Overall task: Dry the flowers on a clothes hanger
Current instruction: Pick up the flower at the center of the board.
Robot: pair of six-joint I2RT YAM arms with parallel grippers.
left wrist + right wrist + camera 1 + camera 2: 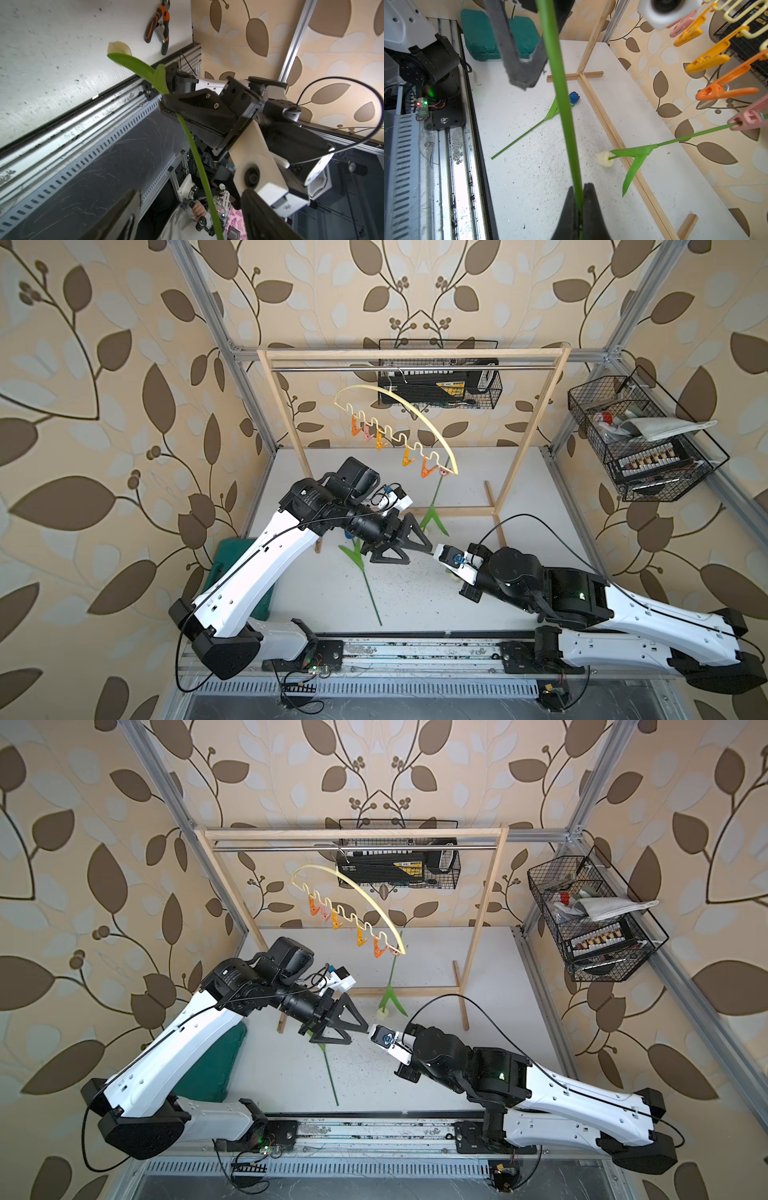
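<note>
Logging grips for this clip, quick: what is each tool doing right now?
Left tool: open, jaws spread either side of the tulip stem, not gripping it.
Right tool: closed on that tulip stem.

Stem in right claw (tight)

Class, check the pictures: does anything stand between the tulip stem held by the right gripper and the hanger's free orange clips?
Yes: the left gripper, jaws open, flanks the stem just beyond the right gripper, so one jaw likely sits toward the orange clips. Past it, nothing visible blocks the way.
</note>
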